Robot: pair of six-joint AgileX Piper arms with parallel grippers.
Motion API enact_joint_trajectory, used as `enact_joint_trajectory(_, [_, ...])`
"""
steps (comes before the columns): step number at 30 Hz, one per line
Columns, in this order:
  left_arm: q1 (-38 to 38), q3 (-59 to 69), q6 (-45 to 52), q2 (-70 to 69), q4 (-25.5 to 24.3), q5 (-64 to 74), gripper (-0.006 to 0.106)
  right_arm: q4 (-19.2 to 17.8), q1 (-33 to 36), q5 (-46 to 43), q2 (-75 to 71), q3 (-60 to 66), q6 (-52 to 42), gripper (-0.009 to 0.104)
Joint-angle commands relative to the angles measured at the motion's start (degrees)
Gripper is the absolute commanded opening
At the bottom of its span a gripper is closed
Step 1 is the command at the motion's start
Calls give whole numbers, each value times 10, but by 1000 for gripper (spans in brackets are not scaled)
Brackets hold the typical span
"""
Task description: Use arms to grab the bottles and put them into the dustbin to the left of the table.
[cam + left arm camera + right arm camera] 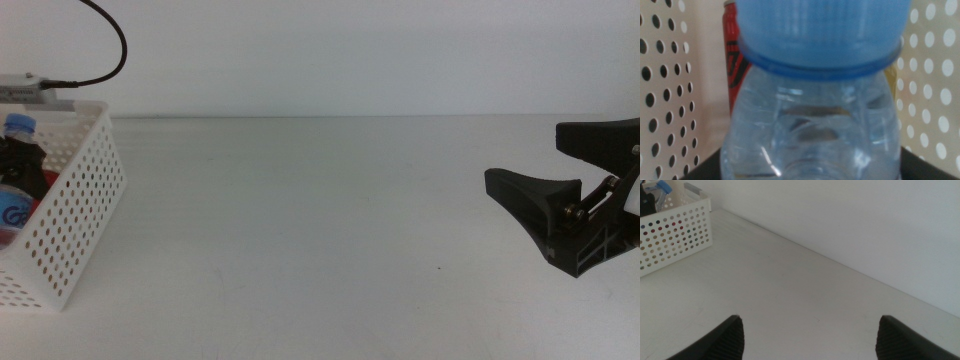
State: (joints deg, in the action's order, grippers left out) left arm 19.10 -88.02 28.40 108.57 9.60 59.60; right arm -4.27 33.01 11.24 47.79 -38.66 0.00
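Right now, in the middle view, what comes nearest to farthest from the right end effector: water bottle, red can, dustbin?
From the right end effector:
1. Dustbin, its holed wall at far left.
2. Red can, just inside that wall.
3. Water bottle, farther left inside.

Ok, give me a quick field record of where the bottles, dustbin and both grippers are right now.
dustbin: white perforated dustbin at the table's left edge
water bottle: blue-capped water bottle inside the dustbin, filling the left wrist view
red can: red soda can behind it, in the dustbin
left gripper: down in the dustbin; grip not visible
right gripper: right gripper open, waiting at right, holding nothing
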Motion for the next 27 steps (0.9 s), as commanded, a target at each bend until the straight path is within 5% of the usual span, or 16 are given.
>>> enact_joint_trajectory(1, [-1, -24, 0, -35, 16, -15, 67, -6, 1, -40, -3, -15, -7, 70])
enact_joint_trajectory(5, [-1, -29, 1, -41, 15, -21, 90, -6, 1, -40, -3, -15, -7, 70])
enact_joint_trajectory(27, [-41, -32, 1, -180, 94, -24, 88, -6, 1, -40, -3, -15, -7, 70])
